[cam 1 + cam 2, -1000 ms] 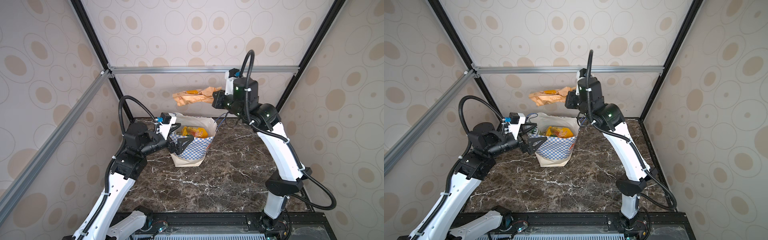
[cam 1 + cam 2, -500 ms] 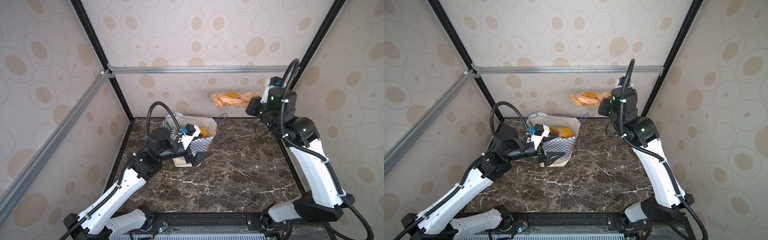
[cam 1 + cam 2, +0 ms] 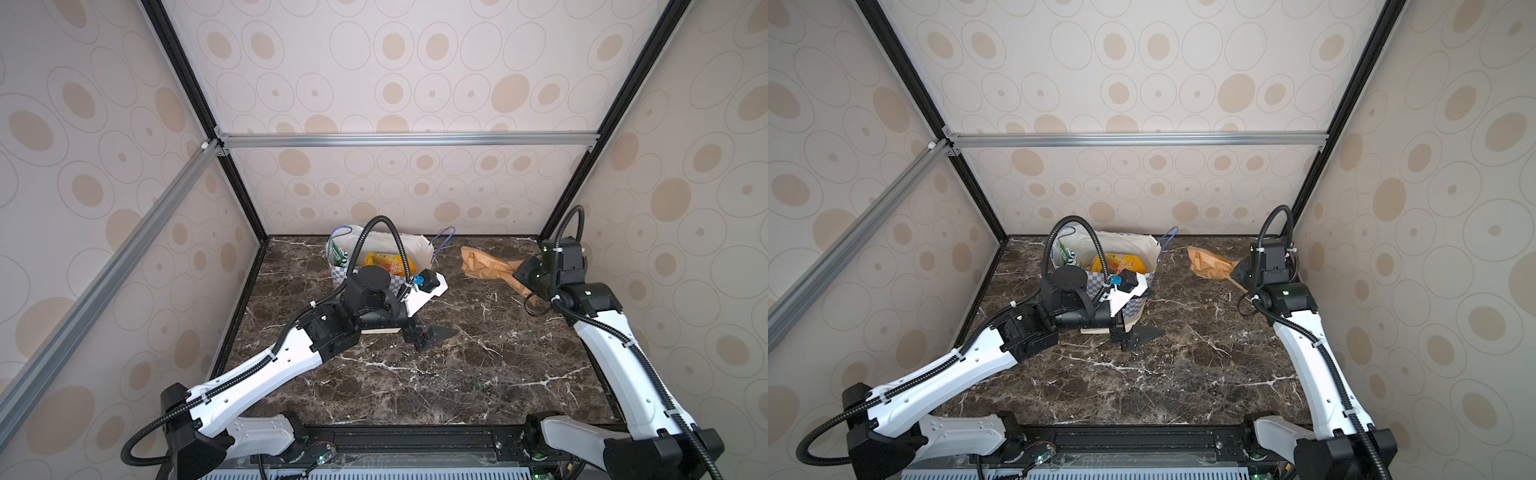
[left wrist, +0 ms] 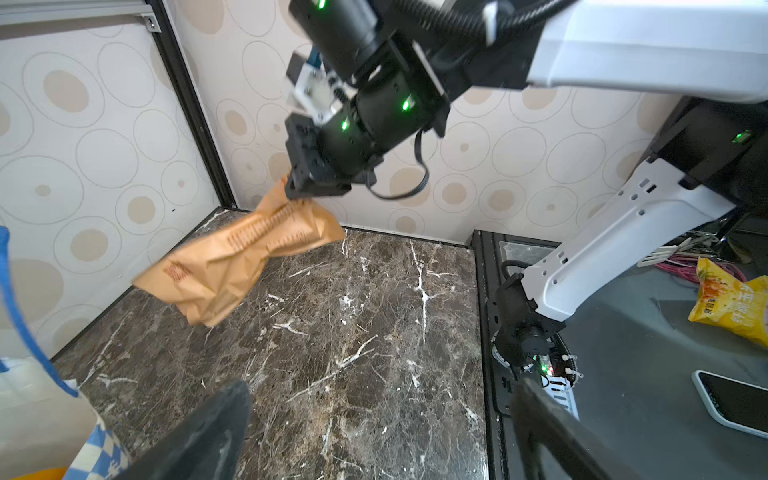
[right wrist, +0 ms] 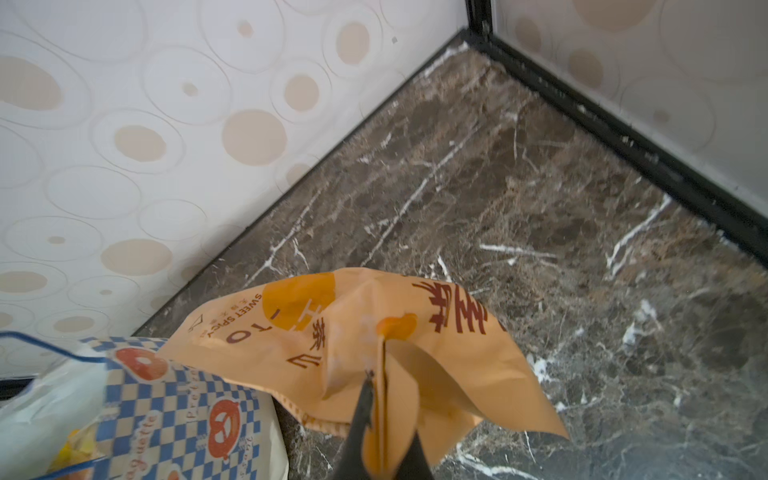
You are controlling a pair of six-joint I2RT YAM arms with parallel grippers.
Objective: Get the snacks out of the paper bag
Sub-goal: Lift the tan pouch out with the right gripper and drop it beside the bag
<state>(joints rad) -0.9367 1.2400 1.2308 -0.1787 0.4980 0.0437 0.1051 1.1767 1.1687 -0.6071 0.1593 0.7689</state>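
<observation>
The paper bag (image 3: 415, 245) (image 3: 1133, 245) stands at the back of the marble table, its checked band showing in the right wrist view (image 5: 166, 415). A yellow-orange packet (image 3: 384, 262) and a green packet (image 3: 338, 257) lie inside it. My right gripper (image 3: 521, 274) (image 5: 376, 374) is shut on a flat tan-orange pouch (image 3: 484, 264) (image 3: 1208, 262) (image 4: 232, 257) (image 5: 353, 328). The pouch hangs well above the table, to the right of the bag. My left gripper (image 3: 432, 338) (image 4: 382, 388) stands open and empty, high over the table in front of the bag.
Patterned walls and black frame posts close in the table on the left, back and right. A black rail (image 3: 415, 436) runs along the front edge. Outside the cell, the left wrist view shows a yellow packet (image 4: 731, 303) and a phone (image 4: 735, 403).
My right arm carried the pouch from high above the bag over to the right and lower down, still well above the table. My left arm swung from the bag's left side to its front, still open.
</observation>
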